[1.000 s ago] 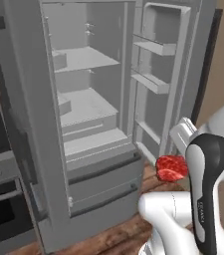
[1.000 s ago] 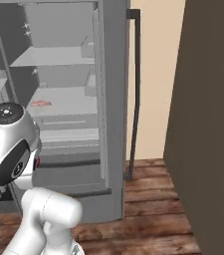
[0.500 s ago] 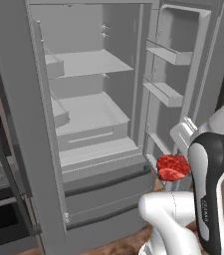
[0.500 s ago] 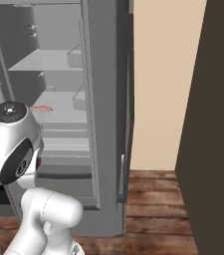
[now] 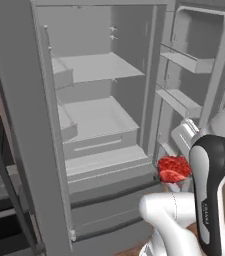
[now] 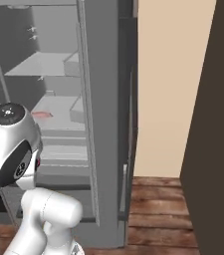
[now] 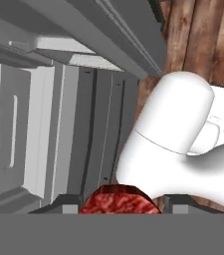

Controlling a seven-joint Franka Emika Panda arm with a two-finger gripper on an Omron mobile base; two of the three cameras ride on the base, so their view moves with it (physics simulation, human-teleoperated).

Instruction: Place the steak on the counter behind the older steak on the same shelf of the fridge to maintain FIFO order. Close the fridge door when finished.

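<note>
My tool (image 7: 120, 205) is clenched on the bright red raw steak (image 5: 173, 168), held low before the open grey fridge (image 5: 91, 125). I'd lift it over the pale tray-like shelf's (image 5: 101, 142) raised lip, keeping level, then reach deep behind the older steak (image 6: 42, 114).

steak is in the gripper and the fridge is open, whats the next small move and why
Probably lift the steak up and forward toward the shelf where the older steak lies. The gripper is shut on the steak, but it hangs low in front of the open fridge, at about drawer height, below that shelf's raised front lip, so it has to clear the lip before going in behind the older one.
</note>
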